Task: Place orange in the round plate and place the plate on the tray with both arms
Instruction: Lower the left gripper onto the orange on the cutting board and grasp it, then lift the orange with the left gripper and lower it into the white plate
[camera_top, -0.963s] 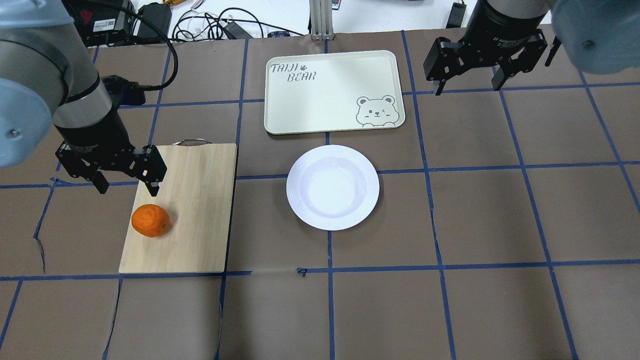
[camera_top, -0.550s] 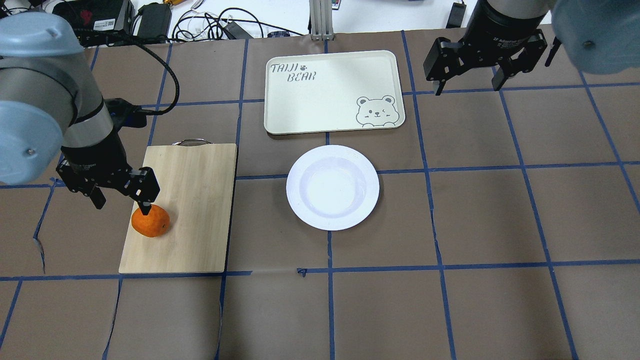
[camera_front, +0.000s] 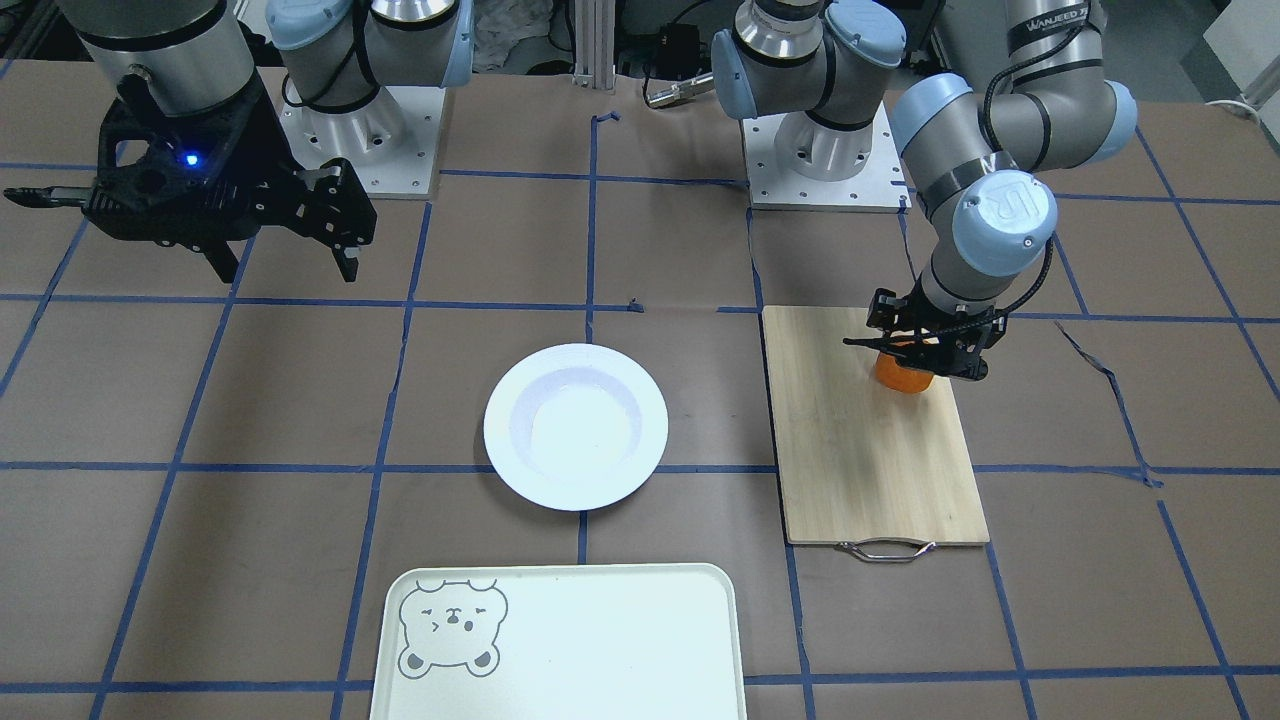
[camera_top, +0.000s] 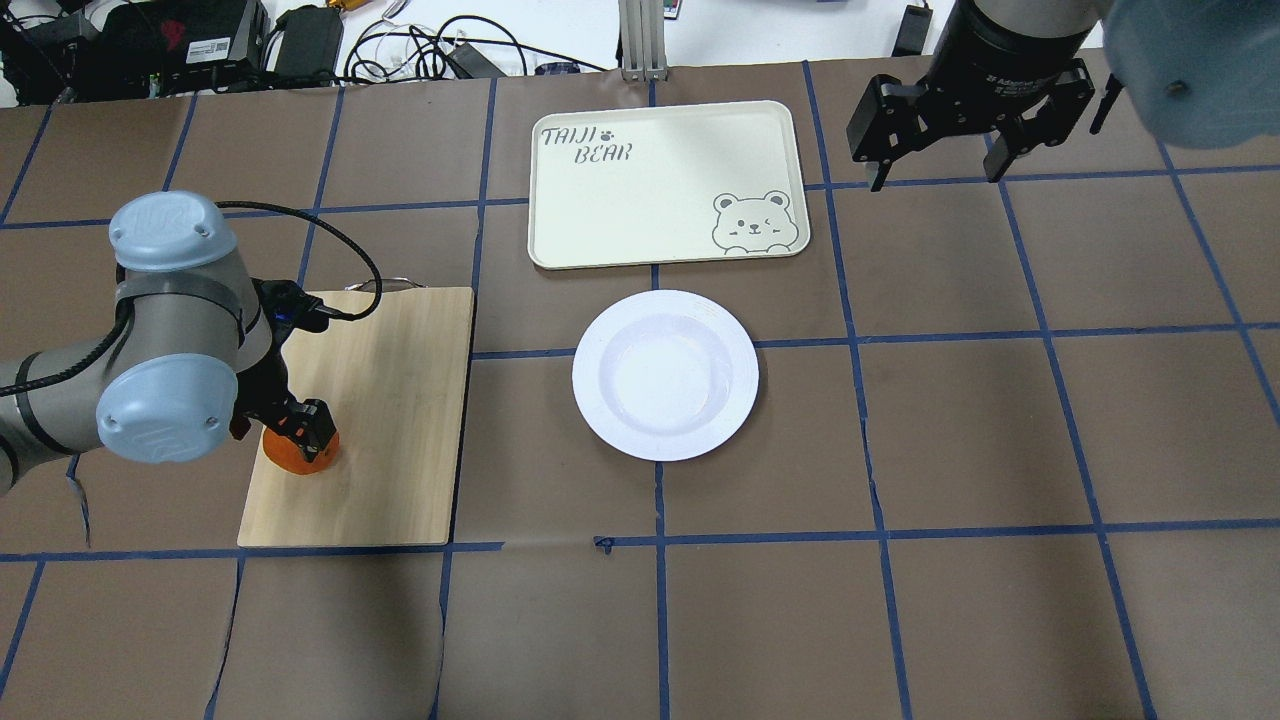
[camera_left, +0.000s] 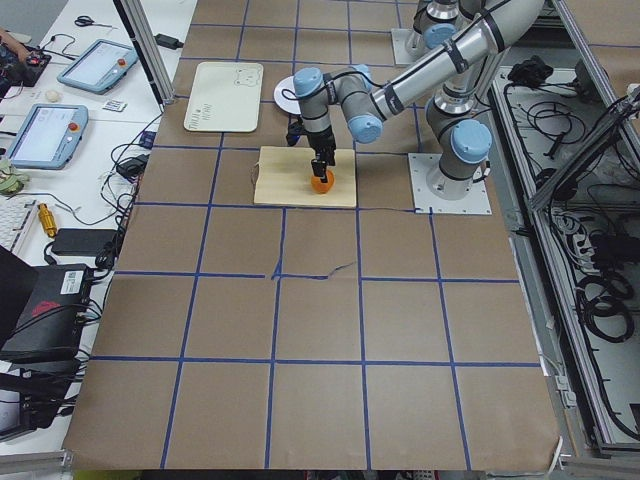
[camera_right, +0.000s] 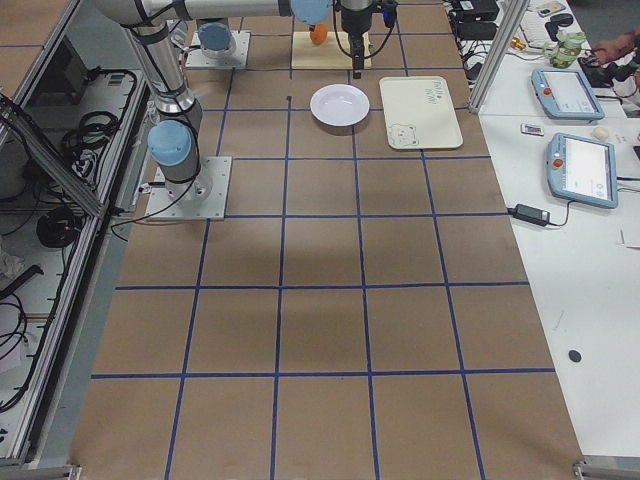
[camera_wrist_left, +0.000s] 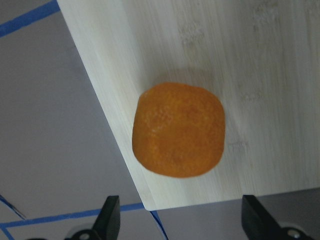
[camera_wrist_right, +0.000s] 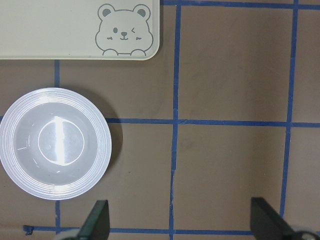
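Observation:
The orange (camera_top: 302, 457) lies on a bamboo cutting board near its left edge, also seen as the orange (camera_front: 903, 378) and the orange (camera_wrist_left: 178, 131). My left gripper (camera_top: 280, 432) is low over it and open, one finger on each side; the left wrist view shows both fingertips (camera_wrist_left: 111, 219) wide apart. The round plate (camera_top: 600, 400) is empty on the table's middle, just in front of the tray (camera_top: 640, 200), which holds nothing. My right gripper (camera_top: 937, 178) hangs open, high above the table to the right of the tray, and grips nothing.
The cutting board (camera_top: 390, 420) has a metal handle on its far end. Cables and black boxes (camera_top: 300, 40) crowd the far table edge on the left. Brown paper with blue tape lines covers the table (camera_top: 900, 600).
My left arm has swung down and toward the robot, taking its open gripper from beside the board's far left down to just above the orange. The right arm, plate and tray stay still.

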